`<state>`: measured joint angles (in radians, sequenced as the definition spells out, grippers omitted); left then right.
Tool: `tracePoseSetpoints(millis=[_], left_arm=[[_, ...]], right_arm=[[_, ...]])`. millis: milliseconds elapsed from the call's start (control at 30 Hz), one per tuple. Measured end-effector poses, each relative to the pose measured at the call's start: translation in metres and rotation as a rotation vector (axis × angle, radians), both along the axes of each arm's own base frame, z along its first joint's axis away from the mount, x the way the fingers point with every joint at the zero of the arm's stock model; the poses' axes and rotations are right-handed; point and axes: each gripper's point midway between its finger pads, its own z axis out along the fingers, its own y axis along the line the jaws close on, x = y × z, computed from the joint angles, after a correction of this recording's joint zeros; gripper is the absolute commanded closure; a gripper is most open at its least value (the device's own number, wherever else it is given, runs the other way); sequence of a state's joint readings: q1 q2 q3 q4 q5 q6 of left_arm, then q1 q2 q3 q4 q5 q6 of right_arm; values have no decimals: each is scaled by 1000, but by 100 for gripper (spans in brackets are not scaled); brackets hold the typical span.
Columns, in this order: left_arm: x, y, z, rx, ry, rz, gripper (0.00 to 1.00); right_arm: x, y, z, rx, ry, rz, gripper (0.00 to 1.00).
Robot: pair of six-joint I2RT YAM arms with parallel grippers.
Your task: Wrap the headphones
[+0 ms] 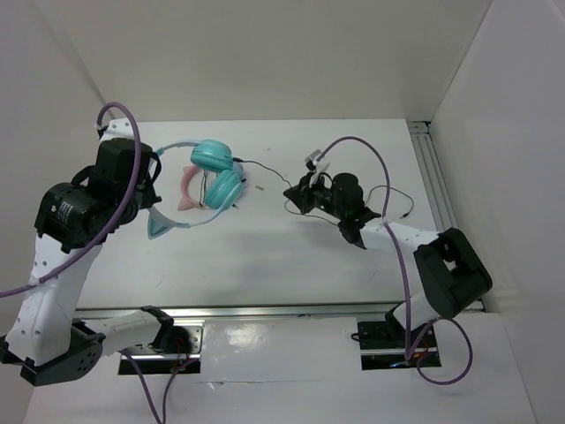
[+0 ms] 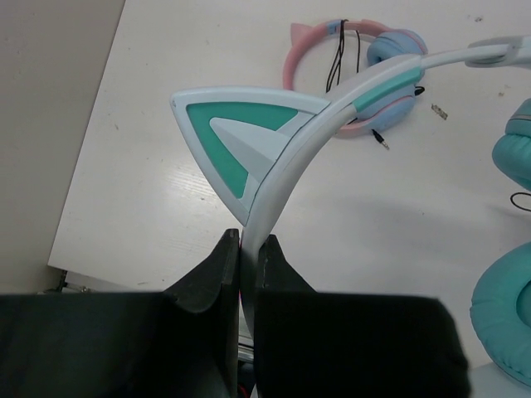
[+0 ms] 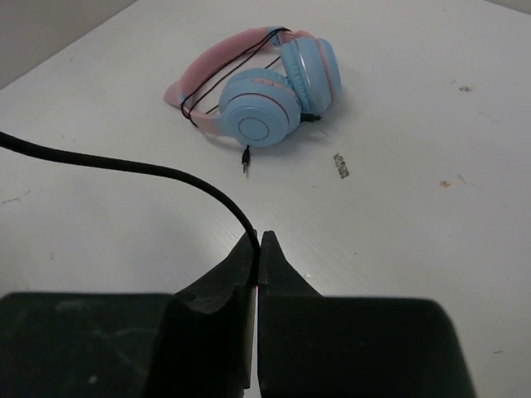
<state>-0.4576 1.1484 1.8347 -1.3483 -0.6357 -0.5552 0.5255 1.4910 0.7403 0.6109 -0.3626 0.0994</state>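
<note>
Left gripper point(image 1: 154, 196) clamps the headphones point(image 1: 216, 172); right gripper point(image 1: 291, 196) pinches their cable point(image 1: 265, 170).
Top view: teal cups overlap the pink headphones point(image 1: 187, 193) at upper left, but hang clear above those. Left wrist: the thin grip on the headband point(image 2: 282, 166) may pivot. Right wrist: the cable sits at the fingertips and may slip.

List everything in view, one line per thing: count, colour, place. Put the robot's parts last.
teal headphones: one, teal and white with cat ears, far left of table
cable: one, black, running from teal headphones to right gripper
pink headphones: one, pink band and light blue cups, lying on table by the teal pair
scrap: one, brownish, on table near pink headphones
table: one, white
left gripper: one, black, shut on teal headband
right gripper: one, black, shut on cable
</note>
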Motion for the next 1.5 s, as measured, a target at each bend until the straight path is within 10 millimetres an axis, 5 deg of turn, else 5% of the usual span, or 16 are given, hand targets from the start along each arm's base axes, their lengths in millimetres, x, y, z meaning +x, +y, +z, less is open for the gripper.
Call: tracePoseSetpoints(millis=[167, 433, 633, 733, 900, 1033, 1267, 1500], left_arm=[[6, -1, -35, 25, 17, -4, 100], [20, -14, -131, 101, 194, -62, 100], [28, -62, -182, 61, 345, -287, 100], [24, -107, -202, 59, 389, -482, 100], [-5, -175, -220, 31, 455, -808, 100], [-12, -188, -205, 3, 398, -916, 100], [-46, -214, -148, -101, 189, -1149, 100], [-54, -199, -129, -102, 96, -1154, 100]], right_arm=[[-1, -22, 2, -44, 3, -148, 100], [-49, -64, 124, 39, -238, -328, 100], [-81, -71, 167, 59, -325, -290, 100], [-92, -54, 159, 20, -331, -185, 100], [-99, -18, 109, -100, -245, -27, 100], [-97, -8, 73, -179, -174, 19, 100], [-104, 7, 53, -202, -136, 104, 100], [-117, 27, 25, -220, -72, 226, 100]])
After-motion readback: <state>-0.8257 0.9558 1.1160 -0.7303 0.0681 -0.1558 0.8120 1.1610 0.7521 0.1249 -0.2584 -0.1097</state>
